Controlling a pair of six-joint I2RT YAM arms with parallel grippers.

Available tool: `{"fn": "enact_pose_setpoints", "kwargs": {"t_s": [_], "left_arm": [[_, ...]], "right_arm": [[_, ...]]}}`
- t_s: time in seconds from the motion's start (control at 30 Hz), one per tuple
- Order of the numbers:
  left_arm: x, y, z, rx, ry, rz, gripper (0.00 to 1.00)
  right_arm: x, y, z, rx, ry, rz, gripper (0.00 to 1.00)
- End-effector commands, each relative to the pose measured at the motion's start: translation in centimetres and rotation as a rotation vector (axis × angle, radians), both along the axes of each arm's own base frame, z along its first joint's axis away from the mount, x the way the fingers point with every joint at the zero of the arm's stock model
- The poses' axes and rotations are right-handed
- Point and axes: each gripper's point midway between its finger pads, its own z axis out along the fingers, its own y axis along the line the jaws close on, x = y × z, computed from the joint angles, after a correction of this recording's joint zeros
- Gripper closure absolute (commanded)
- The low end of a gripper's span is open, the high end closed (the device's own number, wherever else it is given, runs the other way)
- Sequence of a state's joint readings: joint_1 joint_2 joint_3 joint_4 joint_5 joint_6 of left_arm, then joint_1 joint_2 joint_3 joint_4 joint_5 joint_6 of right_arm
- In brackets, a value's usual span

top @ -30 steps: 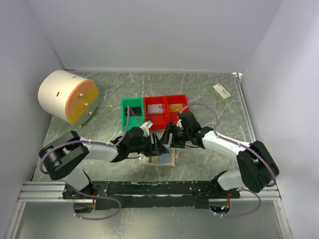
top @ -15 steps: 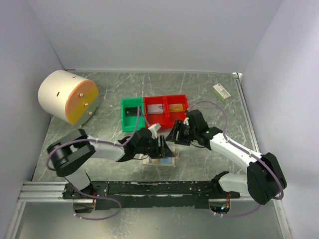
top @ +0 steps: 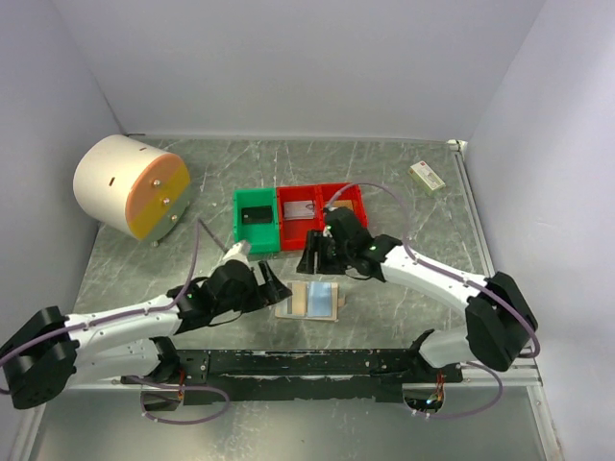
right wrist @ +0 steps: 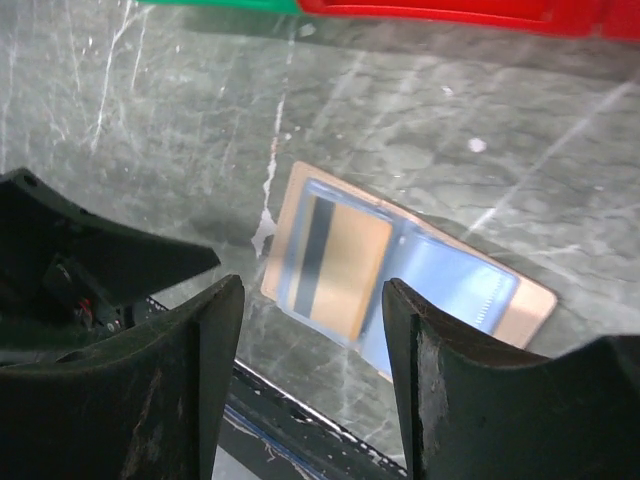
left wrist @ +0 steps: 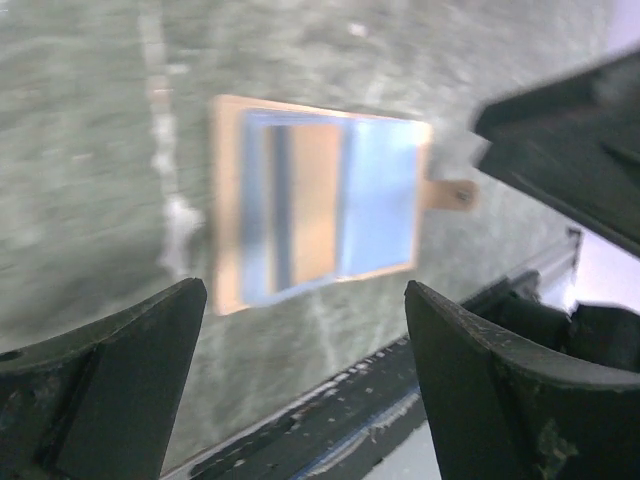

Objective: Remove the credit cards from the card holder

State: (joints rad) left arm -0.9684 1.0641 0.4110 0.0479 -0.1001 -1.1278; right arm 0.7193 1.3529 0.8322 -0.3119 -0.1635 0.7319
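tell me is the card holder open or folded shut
Open. The card holder lies spread flat, its blue inside facing up, with a gold card tucked in one side.

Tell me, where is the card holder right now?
In the top view, the card holder lies open at the near middle of the table, just right of the left claw and just below the right claw, with the red bins beyond.
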Motion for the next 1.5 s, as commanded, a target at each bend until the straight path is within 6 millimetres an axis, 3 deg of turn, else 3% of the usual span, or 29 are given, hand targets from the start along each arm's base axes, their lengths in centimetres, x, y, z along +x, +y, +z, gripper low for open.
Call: {"fn": "enact_pose_setpoints", "kwargs": {"t_s": [0.0, 0.27, 0.6, 0.83, 1.0, 1.17, 1.3, 1.47], "left_arm": [[0.1, 5.4, -3.3, 0.126, 0.093, 0.201, 0.06], [-0.5, 8.9, -3.5, 0.134, 0.122, 0.323, 0.02], [-0.9, 9.8, -3.3, 0.147, 0.134, 0.347, 0.01], [-0.4, 9.1, -2.2, 0.152, 0.092, 0.305, 0.02], [-0.4, 8.6, -2.6, 0.165, 0.107, 0.283, 0.02], [-0.4, 7.9, -2.5, 0.164, 0.107, 0.253, 0.03], [-0.3, 7.5, -2.2, 0.161, 0.1, 0.235, 0.03], [-0.2, 6.5, -1.7, 0.142, 0.085, 0.19, 0.04]], "right_arm": [[-0.4, 0.9, -0.7, -0.138, -0.048, 0.007, 0.42], [-1.7, 2.6, -2.7, -0.305, -0.066, 0.041, 0.4], [-2.6, 4.3, -4.5, -0.366, -0.028, 0.083, 0.38], [-3.3, 4.4, -7.1, -0.43, 0.028, 0.11, 0.36], [-3.9, 4.8, -8.4, -0.44, 0.064, 0.134, 0.34], [-3.8, 4.1, -8.6, -0.46, 0.057, 0.123, 0.37], [-4.3, 4.9, -8.1, -0.398, 0.062, 0.145, 0.43], [-5.0, 5.6, -8.1, -0.305, 0.104, 0.171, 0.41]]}}
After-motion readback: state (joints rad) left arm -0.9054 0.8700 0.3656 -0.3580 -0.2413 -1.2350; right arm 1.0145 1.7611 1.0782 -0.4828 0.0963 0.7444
